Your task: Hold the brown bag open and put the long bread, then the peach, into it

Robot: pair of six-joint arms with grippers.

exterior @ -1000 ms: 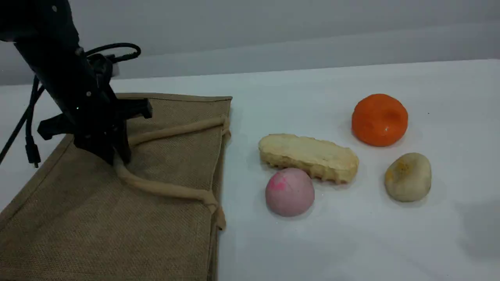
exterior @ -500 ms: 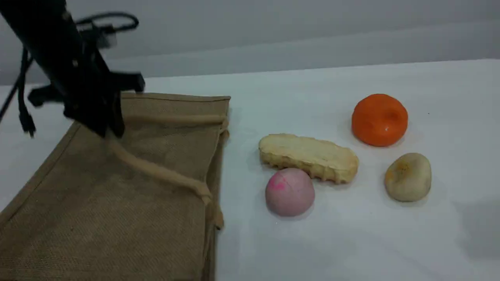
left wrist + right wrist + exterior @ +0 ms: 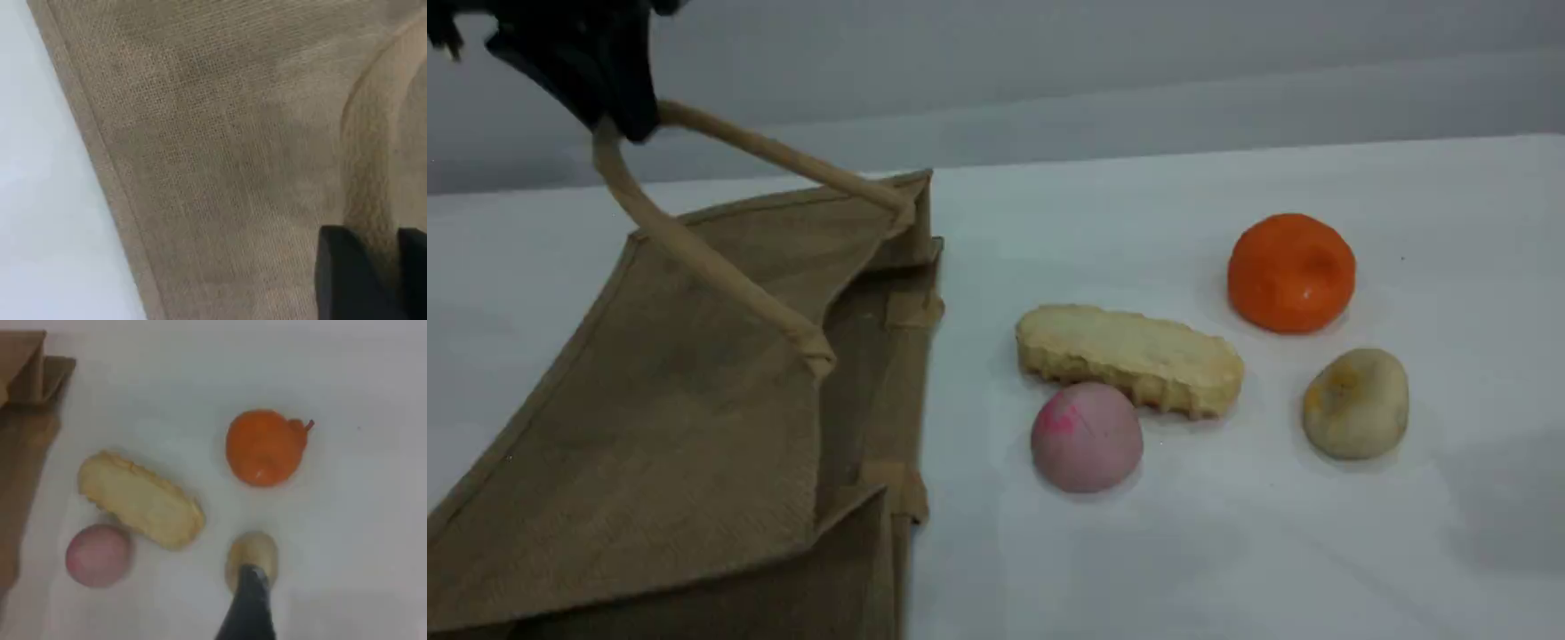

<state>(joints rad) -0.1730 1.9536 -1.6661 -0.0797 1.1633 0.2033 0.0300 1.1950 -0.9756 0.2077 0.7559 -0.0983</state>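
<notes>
We have the left gripper [image 3: 618,116] clamped on one beige handle [image 3: 703,258] of the brown bag [image 3: 649,444], high above the bag's upper panel, so the mouth gapes toward the food. We want the loop taut and steady, the opening wide. The long bread [image 3: 1129,357] lies just right of the bag's mouth, the peach [image 3: 1087,437] touching its near edge. Our right gripper [image 3: 250,583], jaws spread and empty, hangs over the beige lump [image 3: 252,555]; we should shift it bagward and grasp the bread across its narrow middle.
</notes>
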